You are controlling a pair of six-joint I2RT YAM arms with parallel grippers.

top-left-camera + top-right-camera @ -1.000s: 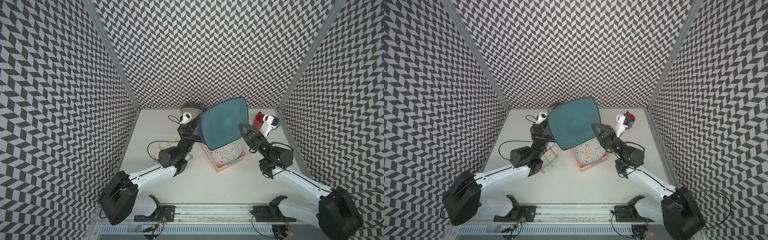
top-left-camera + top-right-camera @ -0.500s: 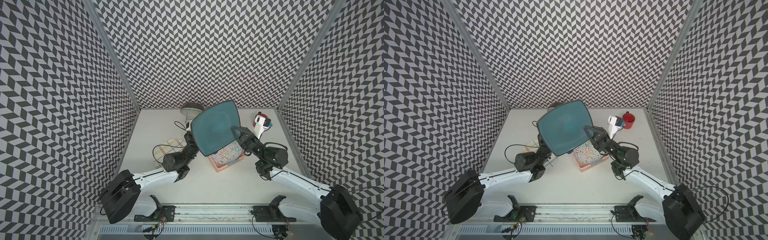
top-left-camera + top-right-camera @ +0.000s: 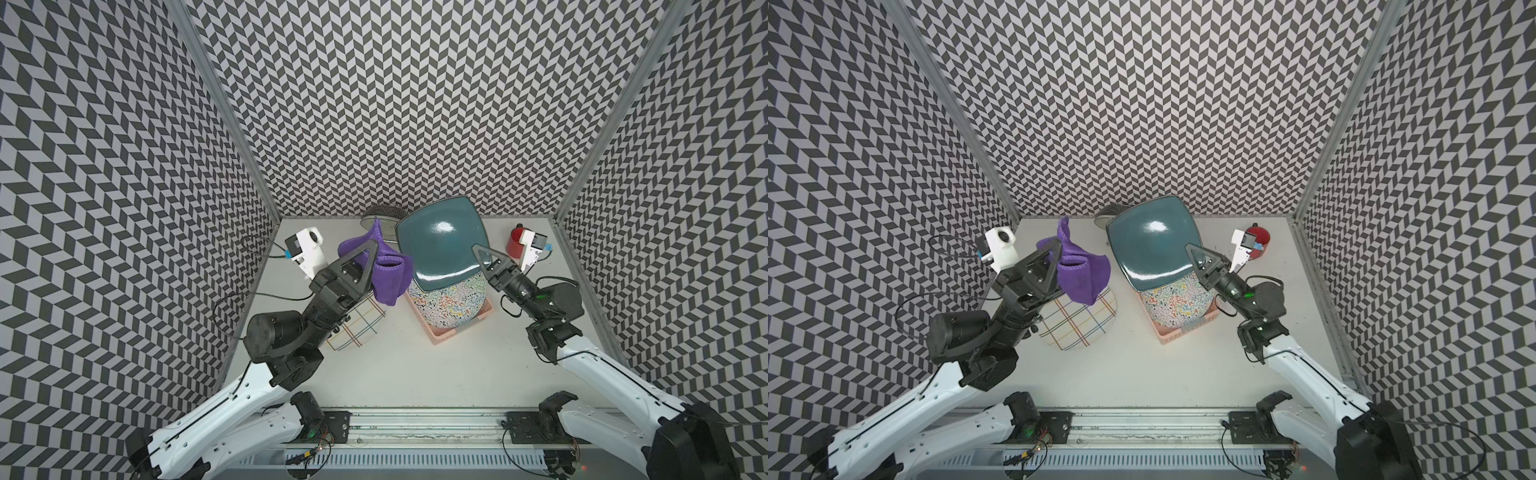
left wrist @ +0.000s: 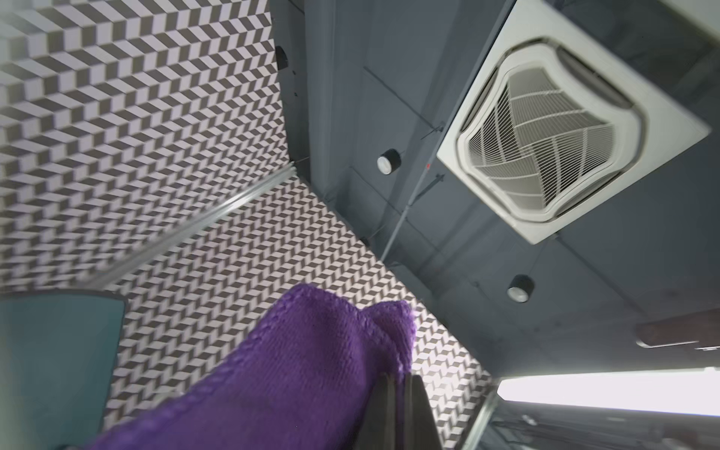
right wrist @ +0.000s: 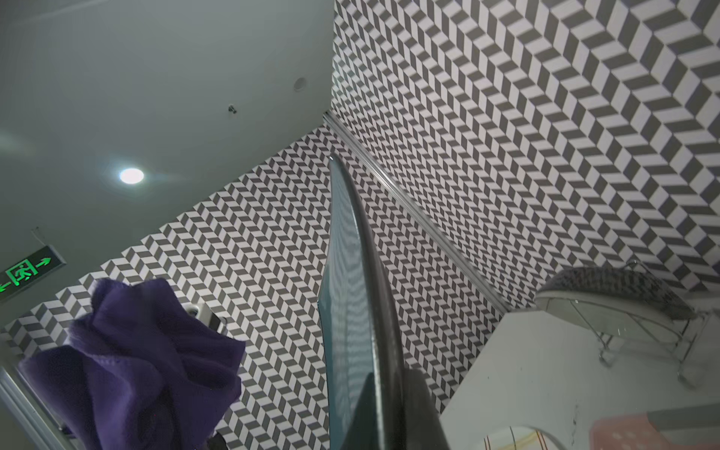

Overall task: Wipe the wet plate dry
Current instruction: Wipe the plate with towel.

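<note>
My left jaws are clamped on the purple cloth (image 3: pixel 388 276), my right jaws on the teal plate (image 3: pixel 440 245).

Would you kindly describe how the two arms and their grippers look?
The left arm and right arm have white link shells and black joint housings. The left gripper and right gripper are black with pointed triangular fingers. A white camera block sits by each wrist, with thin black cables.

A robotics lab cell: chevron-patterned panels (image 3: pixel 374 104) box in a white table (image 3: pixel 395 365); two robot arms (image 3: pixel 224 403) stand at an aluminium rail (image 3: pixel 415 419); overhead, a ceiling air-conditioner cassette (image 4: pixel 545 148) and a green exit sign (image 5: pixel 27 269) — an institutional building, not a home.
</note>
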